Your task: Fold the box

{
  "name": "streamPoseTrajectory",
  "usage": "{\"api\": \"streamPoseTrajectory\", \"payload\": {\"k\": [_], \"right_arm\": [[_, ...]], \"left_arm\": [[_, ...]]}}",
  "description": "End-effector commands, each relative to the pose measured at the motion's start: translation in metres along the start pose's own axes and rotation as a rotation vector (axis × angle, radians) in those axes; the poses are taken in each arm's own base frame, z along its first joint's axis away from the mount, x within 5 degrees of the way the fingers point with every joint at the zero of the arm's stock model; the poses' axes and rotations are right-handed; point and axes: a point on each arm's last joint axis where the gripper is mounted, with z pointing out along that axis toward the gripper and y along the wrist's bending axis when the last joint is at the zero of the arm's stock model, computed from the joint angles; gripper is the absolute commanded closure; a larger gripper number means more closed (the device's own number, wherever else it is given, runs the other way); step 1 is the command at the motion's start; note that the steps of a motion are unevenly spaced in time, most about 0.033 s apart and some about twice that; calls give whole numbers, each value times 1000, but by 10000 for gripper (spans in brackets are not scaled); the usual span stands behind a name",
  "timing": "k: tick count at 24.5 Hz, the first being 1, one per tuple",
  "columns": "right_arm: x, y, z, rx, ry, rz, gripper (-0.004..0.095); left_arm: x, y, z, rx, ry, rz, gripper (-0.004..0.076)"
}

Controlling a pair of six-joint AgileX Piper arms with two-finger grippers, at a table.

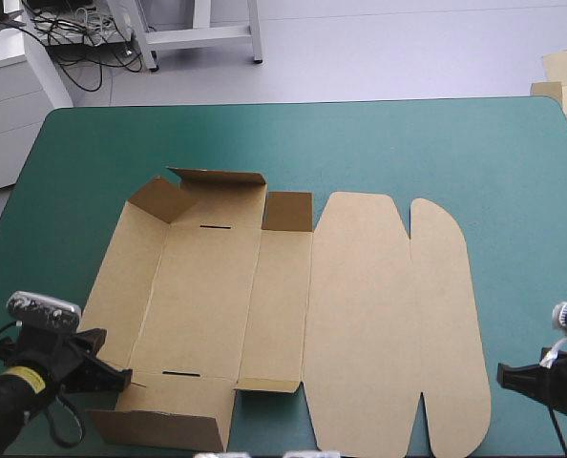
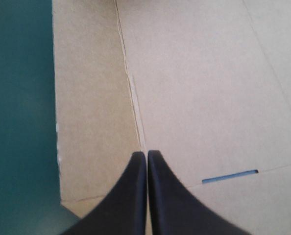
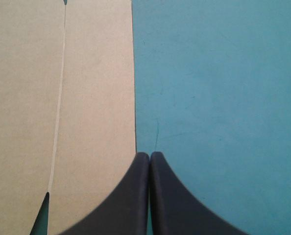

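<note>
item: the box [image 1: 293,315], one cut sheet of brown board, matte and smooth, scored with straight creases. it lies across the middle of the table on the teal-green cover [image 1: 379,143], mostly flat.

left half: three long panels side by side. at the far end, short flaps [image 1: 212,191] stand up at an angle, with a small square tab [image 1: 288,211] raised beside them. at the near end a wide flap [image 1: 164,427] is lifted, and a narrow tab [image 1: 267,385] is lifted next to it. two thin dark slots are cut in the middle panel, one near the far crease and the near slot [image 2: 230,176] by the near crease.

right half: two long lid panels [image 1: 398,324] with rounded corners, lying flat, parted by a narrow notch at each end.

left gripper [image 2: 147,152]: black fingers, pressed together in one pointed arch with nothing between them, over the box's near left corner. the tip lines up with a long crease [image 2: 131,88], with the near slot just beside it. whether it touches the board cannot be told.

right gripper [image 3: 150,153]: black fingers likewise pressed together and holding nothing, well above the near right of the table. the tip lines up with the straight right edge of the box, where board meets cover.

also seen: more board [image 1: 565,69], pale sheets past the table's far right corner.
</note>
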Motion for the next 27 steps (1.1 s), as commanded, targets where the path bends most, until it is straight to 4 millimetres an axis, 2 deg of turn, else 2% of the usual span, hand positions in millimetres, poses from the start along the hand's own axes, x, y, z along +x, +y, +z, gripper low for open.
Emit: {"api": "streamPoseTrajectory", "payload": {"k": [1,7,11,14,16,17,18,19,22,23,27], "right_arm": [[11,1,-2,-9,-28,7,928],[18,1,-2,-9,-25,6,928],[18,1,-2,-9,-25,6,928],[18,1,-2,-9,-26,-27,928],[18,1,-2,-9,-26,-52,928],[18,1,-2,-10,-26,-53,928],[18,1,-2,-10,-26,-53,928],[18,1,-2,-10,-26,-53,928],[18,1,-2,-10,-26,-53,928],[18,1,-2,-13,-26,-56,928],[18,1,-2,-13,-26,-52,928]], "left_arm": [[-47,0,2,11,-49,-28,734],[-109,6,11,-43,-53,-11,734],[-141,26,12,-157,-70,-42,734],[-153,49,15,-211,-52,-97,733],[-154,68,15,-246,-31,-157,734],[-150,89,16,-262,-22,-239,734],[-147,97,16,-256,-12,-275,734],[-141,115,16,-221,-8,-368,734],[-127,149,14,-155,-21,-534,734],[-122,158,15,-97,-22,-590,734],[-118,165,22,-76,7,-582,734]]}}
